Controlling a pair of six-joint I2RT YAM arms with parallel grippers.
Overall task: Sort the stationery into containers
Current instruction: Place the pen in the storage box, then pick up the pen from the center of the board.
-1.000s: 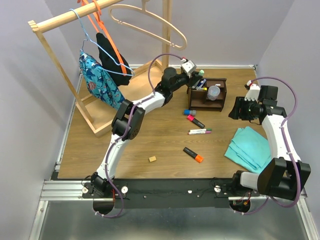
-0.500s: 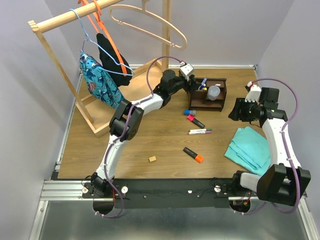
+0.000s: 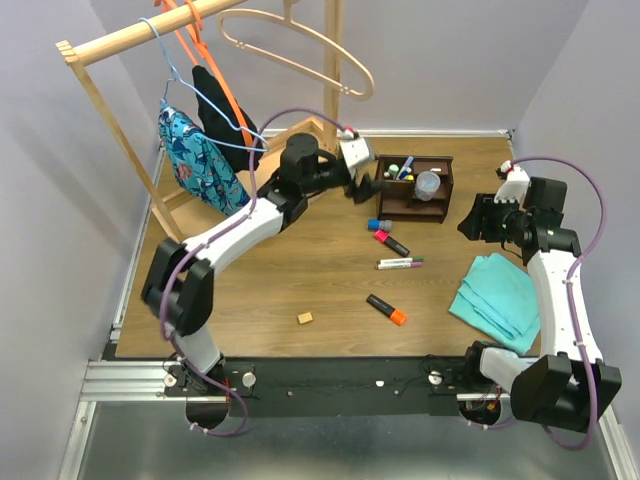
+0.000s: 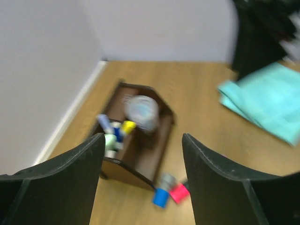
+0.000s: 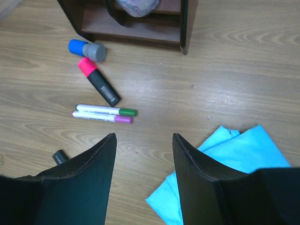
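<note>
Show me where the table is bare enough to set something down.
Widest bare wood: between the rack base and the eraser cube. Also free: the strip between the orange highlighter and the teal cloth. Crowded: in front of the organizer, where the pink highlighter and two pens lie.

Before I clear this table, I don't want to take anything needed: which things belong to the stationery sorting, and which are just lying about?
Job: brown organizer, grey cup, pink-capped marker, two slim pens, orange highlighter, tan eraser, blue-capped piece.
Lying about: teal cloth, wooden clothes rack, hanging garments.
</note>
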